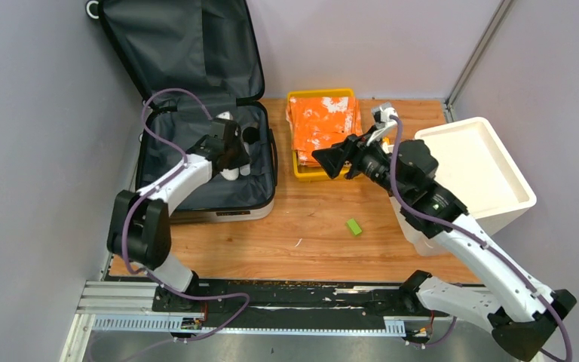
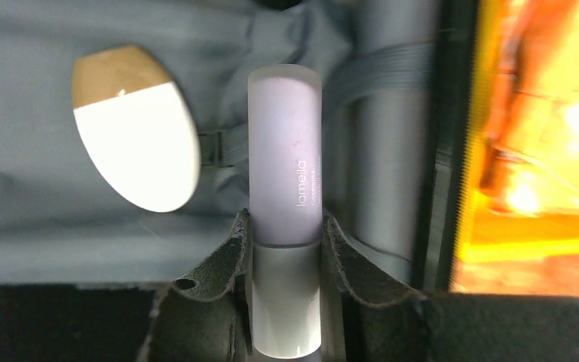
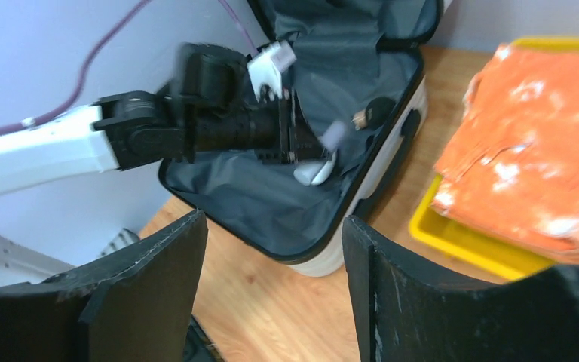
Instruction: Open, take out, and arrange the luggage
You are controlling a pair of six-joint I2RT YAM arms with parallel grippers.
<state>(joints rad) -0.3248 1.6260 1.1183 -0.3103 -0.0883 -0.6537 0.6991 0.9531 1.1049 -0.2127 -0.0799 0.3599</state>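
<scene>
The luggage [image 1: 196, 192] lies open at the left of the table, its lid [image 1: 181, 45] propped against the wall and the dark grey lining showing. My left gripper [image 1: 235, 162] reaches down into its base. In the left wrist view its fingers [image 2: 230, 249] press both sides of a lavender tube [image 2: 284, 151] at its white cap, so the left gripper [image 2: 285, 222] is shut on the tube. A white oval item with a wooden end [image 2: 139, 147] lies on the lining beside it. My right gripper [image 1: 328, 162] hangs open over the table, nothing between its fingers [image 3: 158, 264].
A yellow tray [image 1: 305, 172] holds folded orange cloth [image 1: 323, 121] at the back centre. A white foam box [image 1: 475, 162] stands at the right. A small green piece [image 1: 354, 226] lies on the wood. A black round item [image 1: 250, 136] sits in the luggage.
</scene>
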